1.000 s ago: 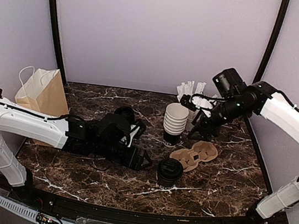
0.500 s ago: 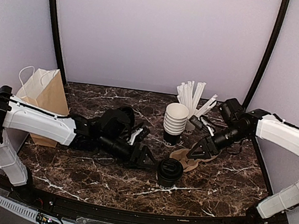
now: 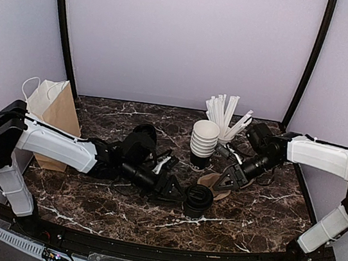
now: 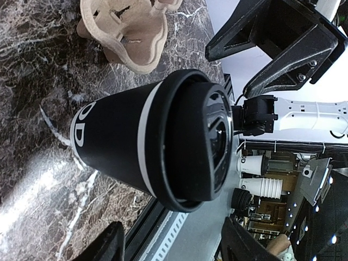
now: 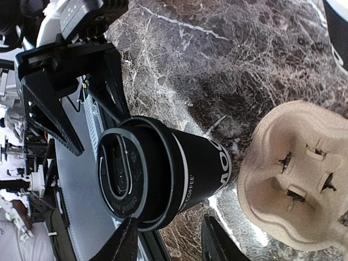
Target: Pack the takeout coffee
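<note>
- The takeout coffee cup stands upright on the marble bench. Its long axis is vertical, with the base down and the black lid facing up.
- Both wrist cameras are rolled over, so the cup looks as if it lies on its side there. The overhead view shows the round lid from above at a slant.
- The cup sits at the front centre of the bench, just beside the near edge of the moulded pulp cup carrier.
- The black wall carries big white letters that curve out of sight, so I can't read the whole word. The right wrist view shows a small line running up the side that ends in "COFFEE".
- The lid has raised lettering around an oval recess, too fine to read.
- The left gripper comes in low from the left, right at the cup. Its jaws are spread and nothing is pinched.
- The right gripper is low over the carrier on the cup's far right. Its jaws are also apart and hold nothing.
- Behind the carrier are a stack of lidless, mostly white cups and a white cup of wrapped straws.
- A brown paper bag stands at the far left, well apart from the coffee.
</note>
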Robot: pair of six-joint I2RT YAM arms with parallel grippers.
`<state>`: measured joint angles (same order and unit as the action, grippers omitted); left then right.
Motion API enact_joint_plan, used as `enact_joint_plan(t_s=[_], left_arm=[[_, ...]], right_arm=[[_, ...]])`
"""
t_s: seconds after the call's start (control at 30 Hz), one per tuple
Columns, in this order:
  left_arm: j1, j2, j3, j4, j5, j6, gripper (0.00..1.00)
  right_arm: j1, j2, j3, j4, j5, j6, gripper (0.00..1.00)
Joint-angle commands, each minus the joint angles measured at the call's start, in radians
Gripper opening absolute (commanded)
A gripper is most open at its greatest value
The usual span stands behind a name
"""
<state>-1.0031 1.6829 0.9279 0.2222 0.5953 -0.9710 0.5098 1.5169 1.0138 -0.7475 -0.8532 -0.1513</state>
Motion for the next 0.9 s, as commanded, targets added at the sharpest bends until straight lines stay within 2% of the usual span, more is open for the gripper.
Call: enact_joint_plan(t_s=[0.0, 0.23, 0.87], left_arm=[[0.003, 0.028, -0.003, 0.047, 0.047, -0.009, 0.62], [0.005, 0.053, -0.001, 0.076, 0.053, -0.014, 0.58], [0.026, 0.134, -0.008, 0.086, 0.092, -0.052, 0.55]], right_arm=[[-0.002, 0.016, -0.015, 0.011, -0.031, -0.001, 0.4], [-0.001, 0.043, -0.015, 0.027, -0.037, 0.013, 0.35], [0.023, 0.102, -0.025, 0.022, -0.038, -0.004, 0.36]])
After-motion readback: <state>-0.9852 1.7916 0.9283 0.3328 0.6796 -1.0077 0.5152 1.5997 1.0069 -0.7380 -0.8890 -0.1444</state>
